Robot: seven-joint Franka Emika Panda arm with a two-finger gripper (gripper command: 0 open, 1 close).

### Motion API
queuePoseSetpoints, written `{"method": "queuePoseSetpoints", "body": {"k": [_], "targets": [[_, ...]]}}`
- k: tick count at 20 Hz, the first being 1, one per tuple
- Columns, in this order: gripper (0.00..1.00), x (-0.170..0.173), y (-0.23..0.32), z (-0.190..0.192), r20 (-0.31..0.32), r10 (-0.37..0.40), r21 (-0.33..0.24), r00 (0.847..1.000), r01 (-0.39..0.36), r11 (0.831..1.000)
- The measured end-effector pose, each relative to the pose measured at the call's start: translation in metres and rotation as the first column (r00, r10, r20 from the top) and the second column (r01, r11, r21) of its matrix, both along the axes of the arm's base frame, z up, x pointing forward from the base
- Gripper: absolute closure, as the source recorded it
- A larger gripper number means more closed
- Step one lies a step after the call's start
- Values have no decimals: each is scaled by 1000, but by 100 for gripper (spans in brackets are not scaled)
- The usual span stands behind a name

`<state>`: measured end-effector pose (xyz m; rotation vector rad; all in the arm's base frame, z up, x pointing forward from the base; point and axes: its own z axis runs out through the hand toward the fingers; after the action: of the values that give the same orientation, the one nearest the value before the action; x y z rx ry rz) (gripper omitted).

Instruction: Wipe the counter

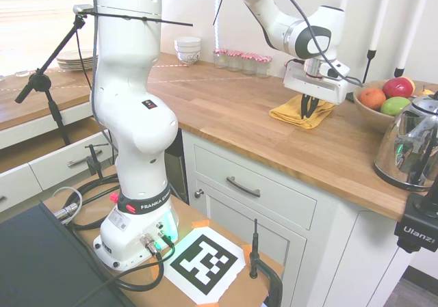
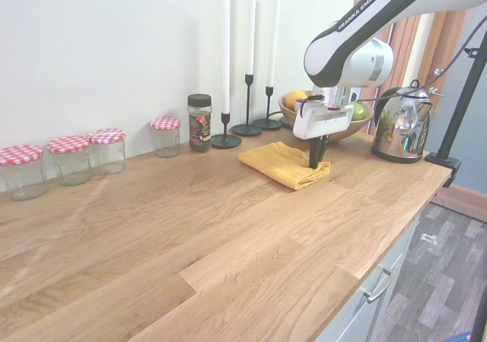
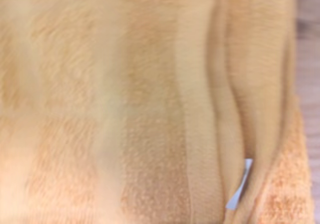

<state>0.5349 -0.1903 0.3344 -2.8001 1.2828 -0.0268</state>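
Where the counter holds a yellow cloth, the fingers are down near its edge.

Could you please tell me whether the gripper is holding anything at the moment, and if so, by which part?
The gripper is down on the folded yellow cloth, near its edge toward the fruit bowl, jaws close together; whether they actually pinch it cannot be told.

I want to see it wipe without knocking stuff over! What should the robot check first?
1. Gripper down on the yellow cloth: ok.
2. Cloth actually pinched between the fingers: cannot tell.
3. Cloth lying on the counter: ok.
4. Bare counter toward the jars for wiping: ok.
5. Fruit bowl and kettle close to the cloth: not ok, wipe away from them.
6. Candlesticks standing behind the cloth: ok, apart from it.
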Motion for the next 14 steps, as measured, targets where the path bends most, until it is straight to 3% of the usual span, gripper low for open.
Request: {"method": "queuePoseSetpoints", "body": {"k": [7,14], "targets": [[100,21,73,0,-12,32,-23,999,-32,999],[100,33,184,1,-17,67,-53,998,-68,996]]}}
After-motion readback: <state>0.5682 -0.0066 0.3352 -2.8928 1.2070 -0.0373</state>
